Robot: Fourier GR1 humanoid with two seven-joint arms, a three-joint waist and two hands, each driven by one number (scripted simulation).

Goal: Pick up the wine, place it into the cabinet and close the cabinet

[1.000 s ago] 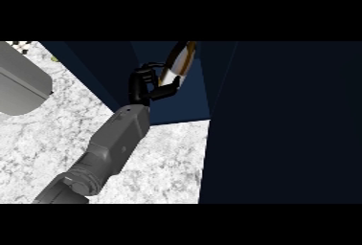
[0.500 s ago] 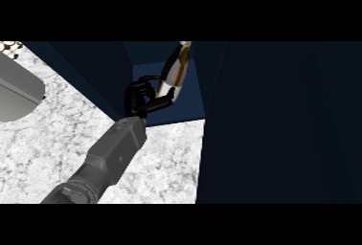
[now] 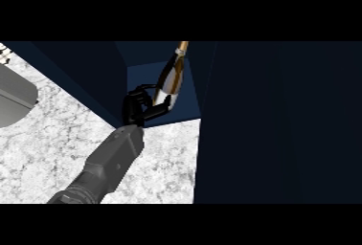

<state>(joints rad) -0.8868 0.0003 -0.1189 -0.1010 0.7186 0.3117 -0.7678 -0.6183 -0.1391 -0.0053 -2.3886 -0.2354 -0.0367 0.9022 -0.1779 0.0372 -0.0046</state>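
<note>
The wine bottle (image 3: 172,76) is dark with a pale label and a gold neck. It stands tilted, neck pointing up and away, inside the open dark blue cabinet (image 3: 152,72). My left hand (image 3: 143,106) is shut on the bottle's lower part, with fingers curled round it from the left. Its grey forearm (image 3: 113,155) comes in from the lower left across the counter. The bottle's base is hidden behind the hand. The right hand is out of sight.
A wide dark blue panel (image 3: 283,124), probably the cabinet's door, fills the right side and hides what lies under it. The speckled white counter (image 3: 42,143) spreads to the left. A grey rounded object (image 3: 13,98) sits at the left edge.
The hand and bottle have slid a little lower in the view while staying in the cabinet opening. The forearm now lies steeper, and the grey object has shifted toward the left edge.
</note>
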